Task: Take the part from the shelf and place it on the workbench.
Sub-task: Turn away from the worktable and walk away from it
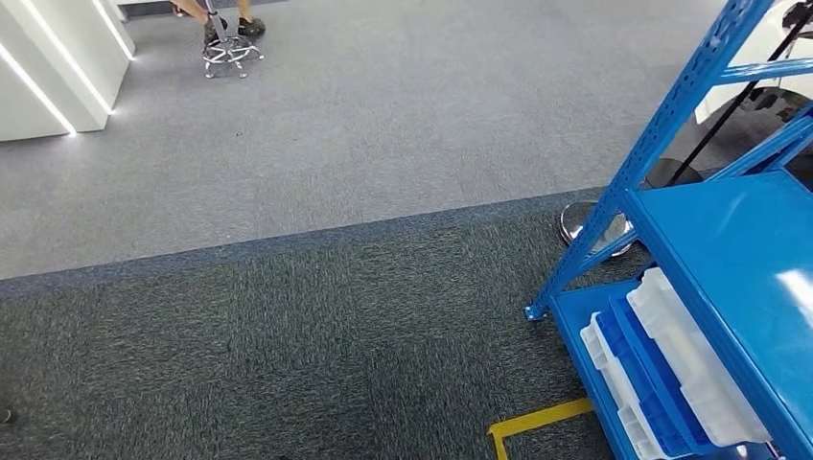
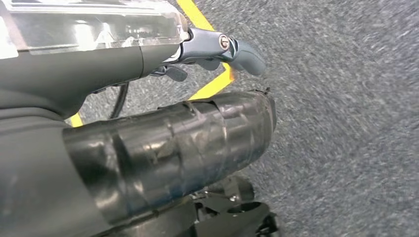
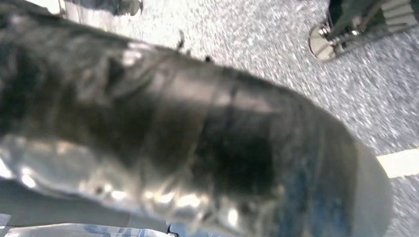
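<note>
Ahead, we are looking down on grey carpet (image 1: 316,144) with a blue shelf (image 1: 729,249) standing at our right, white and blue bins (image 1: 662,383) lying on its lower level. Yellow floor tape (image 1: 537,422) is showing beside its foot. Our left hand (image 2: 222,49) and right hand (image 3: 197,148) are hanging over carpet, the left one open, the right one blurred; we cannot tell the right one's state, nor pick out the part.
</note>
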Robot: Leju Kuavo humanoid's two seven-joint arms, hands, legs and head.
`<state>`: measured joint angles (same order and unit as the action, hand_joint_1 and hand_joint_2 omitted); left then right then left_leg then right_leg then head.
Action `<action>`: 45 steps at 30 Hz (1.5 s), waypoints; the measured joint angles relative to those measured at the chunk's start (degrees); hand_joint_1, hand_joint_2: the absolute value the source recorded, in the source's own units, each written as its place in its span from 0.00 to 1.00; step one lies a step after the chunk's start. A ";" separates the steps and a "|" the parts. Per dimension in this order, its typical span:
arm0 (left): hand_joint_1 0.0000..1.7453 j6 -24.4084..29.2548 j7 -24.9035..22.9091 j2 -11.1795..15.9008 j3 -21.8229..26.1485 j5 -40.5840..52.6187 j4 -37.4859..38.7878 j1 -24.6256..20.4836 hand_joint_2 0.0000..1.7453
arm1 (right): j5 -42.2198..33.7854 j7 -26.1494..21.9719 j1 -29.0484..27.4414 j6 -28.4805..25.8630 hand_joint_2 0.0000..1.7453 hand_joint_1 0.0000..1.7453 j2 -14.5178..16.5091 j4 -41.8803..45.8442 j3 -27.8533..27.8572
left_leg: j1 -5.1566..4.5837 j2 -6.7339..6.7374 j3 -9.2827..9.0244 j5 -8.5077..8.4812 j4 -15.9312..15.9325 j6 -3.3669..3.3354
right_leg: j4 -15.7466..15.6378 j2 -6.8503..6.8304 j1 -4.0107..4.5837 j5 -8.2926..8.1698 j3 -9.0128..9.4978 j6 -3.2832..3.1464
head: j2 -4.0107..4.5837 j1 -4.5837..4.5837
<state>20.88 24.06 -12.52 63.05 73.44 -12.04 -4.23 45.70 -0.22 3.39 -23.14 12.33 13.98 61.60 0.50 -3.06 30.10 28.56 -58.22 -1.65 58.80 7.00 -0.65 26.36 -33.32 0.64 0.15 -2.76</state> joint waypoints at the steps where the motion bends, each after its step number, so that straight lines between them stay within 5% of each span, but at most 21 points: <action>1: 0.00 0.09 -0.15 -0.07 -0.01 0.04 0.00 -0.05 0.00 | -0.02 0.02 -0.11 0.05 0.00 0.00 -0.03 -0.04 0.00 | 0.08 0.65 -0.18 -0.25 0.32 -0.32 | 0.13 -0.37 -0.02 0.12 -0.10 0.30 | 0.00 -0.01; 3: 0.00 0.28 -0.53 -0.22 -0.03 0.11 0.00 -0.02 0.00 | -0.04 0.07 -0.17 0.16 0.00 0.00 -0.10 -0.11 0.00 | 0.36 2.01 -0.44 -0.79 1.05 -1.02 | 2.68 -2.84 0.12 1.98 -1.31 0.75 | 0.00 -0.09; 6: 0.00 0.34 -0.95 -0.30 -0.06 0.24 -0.01 0.30 0.00 | -0.04 -0.02 0.01 0.21 0.00 0.00 -0.15 -0.12 -0.01 | 0.23 4.43 -0.32 -0.82 1.19 -1.39 | 13.09 -5.94 -0.10 7.26 -6.34 1.32 | 0.00 -0.14; 8: 0.00 0.24 -0.98 -0.31 -0.06 0.29 -0.01 0.36 0.00 | -0.06 -0.19 -0.01 0.18 0.00 0.00 -0.16 -0.13 0.00 | 0.20 6.03 -0.37 -0.64 1.16 -1.33 | 15.37 -6.54 -0.38 7.09 -7.32 1.66 | 0.00 -0.14; 11: 0.00 0.05 -0.75 -0.30 -0.09 0.29 -0.01 0.22 0.00 | -0.16 -0.37 -0.01 0.12 0.00 0.00 -0.16 -0.14 0.02 | 0.08 7.88 -0.85 -0.04 0.96 -0.70 | 5.32 -9.19 -0.45 1.93 -1.82 1.60 | 0.00 -0.15; 14: 0.00 -0.01 -0.34 -0.28 -0.10 0.26 -0.01 0.04 0.00 | -0.33 -0.76 0.15 0.11 0.00 0.00 -0.15 -0.15 0.02 | -0.37 9.42 -1.31 0.69 0.78 0.41 | 0.01 -10.82 0.11 0.79 0.68 0.59 | 0.00 0.04; 16: 0.00 -0.02 -0.08 -0.28 -0.13 0.18 -0.01 -0.30 0.00 | -0.34 -0.88 0.02 0.13 0.00 0.00 -0.14 -0.19 0.04 | -0.22 10.01 -1.81 1.05 0.71 1.01 | -0.13 -9.54 0.04 0.68 0.58 -0.13 | 0.00 0.14; 18: 0.00 0.08 0.07 -0.33 -0.16 0.10 -0.01 -0.40 0.00 | -0.28 -0.83 0.01 0.17 0.00 0.00 -0.17 -0.24 0.06 | 0.08 7.90 -1.05 2.99 -1.71 1.57 | -0.43 -8.36 -0.17 0.41 0.65 -0.87 | 0.00 0.15; 20: 0.00 0.20 0.01 -0.40 -0.17 0.11 -0.01 -0.23 0.00 | -0.17 -0.74 0.13 0.35 0.00 0.00 -0.28 -0.25 0.06 | 0.24 4.81 2.15 6.89 -8.70 1.88 | -0.52 -7.07 -0.24 0.26 0.58 -1.32 | 0.00 0.20; 22: 0.00 0.27 -0.32 -0.43 -0.17 0.22 -0.01 -0.02 0.00 | -0.04 -0.68 0.13 0.66 0.00 0.00 -0.43 -0.25 0.07 | 0.27 3.76 5.57 9.08 -15.45 1.97 | -0.42 -5.54 -0.13 0.24 0.50 -1.46 | 0.00 0.21; 24: 0.00 0.31 -0.75 -0.43 -0.17 0.40 -0.01 0.11 0.00 | 0.04 -0.73 0.07 0.89 0.00 0.00 -0.50 -0.25 0.08 | 0.27 3.48 5.76 6.69 -14.58 1.76 | -0.25 -3.86 -0.08 0.26 0.54 -1.45 | 0.00 0.22; 27: 0.00 0.32 -1.05 -0.38 -0.18 0.58 -0.01 0.14 0.00 | 0.02 -1.06 0.14 0.95 0.00 0.00 -0.45 -0.28 0.14 | 0.31 0.62 1.79 0.63 -3.61 1.02 | 0.07 -1.57 -0.02 0.32 0.47 -1.18 | 0.00 0.20; 29: 0.00 0.32 -0.92 -0.35 -0.19 0.62 -0.01 0.04 0.00 | -0.08 -1.19 0.17 0.95 0.00 0.00 -0.40 -0.32 0.26 | 0.21 -0.84 0.72 -0.25 -0.33 0.77 | 0.17 -0.39 -0.06 0.20 0.07 -0.55 | 0.00 0.19; 31: 0.00 0.31 -0.65 -0.37 -0.19 0.52 -0.01 -0.12 0.00 | -0.13 -1.18 0.00 0.95 0.00 0.00 -0.39 -0.34 0.47 | 0.23 0.15 0.41 -0.53 0.20 0.34 | 0.06 0.53 -0.20 -0.01 -0.18 0.23 | 0.00 0.19; 33: 0.00 0.32 -0.44 -0.39 -0.19 0.43 -0.01 -0.15 0.00 | -0.05 -1.09 -0.15 0.94 0.00 0.00 -0.39 -0.39 0.68 | 0.48 1.52 0.09 -1.04 0.87 -0.50 | 1.73 -1.46 -0.07 1.19 -0.99 0.77 | 0.00 0.05; 35: 0.00 0.36 -0.36 -0.42 -0.19 0.42 -0.01 -0.05 0.00 | 0.10 -1.05 -0.07 0.97 0.00 0.00 -0.39 -0.40 0.78 | 0.52 3.07 0.02 -1.23 1.19 -1.02 | 7.57 -4.84 0.00 4.61 -3.76 1.16 | 0.00 -0.15; 37: 0.00 0.37 -0.41 -0.44 -0.19 0.44 -0.01 0.13 0.00 | 0.21 -1.23 0.00 1.06 0.00 0.00 -0.39 -0.40 0.81 | 0.44 4.76 0.04 -1.14 1.16 -1.09 | 14.27 -6.17 -0.20 7.29 -7.04 1.53 | 0.00 -0.20; 38: 0.00 0.36 -0.46 -0.44 -0.19 0.46 -0.01 0.16 0.00 | 0.24 -1.43 -0.02 1.10 0.00 0.00 -0.40 -0.40 0.84 | 0.43 5.58 0.01 -1.05 1.14 -1.05 | 15.49 -6.47 -0.33 7.22 -7.63 1.67 | 0.00 -0.20; 39: 0.00 0.33 -0.51 -0.46 -0.20 0.50 -0.01 0.14 0.00 | 0.25 -1.71 -0.08 1.14 0.00 0.00 -0.40 -0.40 0.86 | 0.43 6.31 -0.06 -0.94 1.11 -0.96 | 14.41 -6.77 -0.45 6.05 -7.02 1.77 | 0.00 -0.21; 42: 0.00 0.21 -0.55 -0.54 -0.21 0.58 -0.01 0.00 0.00 | 0.24 -2.52 -0.11 1.17 0.00 0.00 -0.39 -0.40 0.91 | 0.26 8.08 -0.52 -0.34 0.83 -0.22 | 3.54 -9.80 -0.48 1.19 -1.19 1.41 | 0.00 -0.20; 45: 0.00 0.19 -0.45 -0.52 -0.19 0.47 -0.01 -0.13 0.00 | 0.27 -2.78 -0.04 1.16 0.00 0.00 -0.38 -0.40 0.92 | -0.16 9.47 -1.00 0.20 0.71 0.88 | 0.26 -10.67 0.04 0.57 0.30 0.26 | 0.00 -0.11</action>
<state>21.07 23.61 -13.05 62.86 73.92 -12.04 -4.35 45.98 -3.01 3.35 -21.97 11.96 13.57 62.52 0.34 6.41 29.10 28.76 -57.51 -0.77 59.06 -3.67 -0.60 26.93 -33.03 0.90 0.15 -2.87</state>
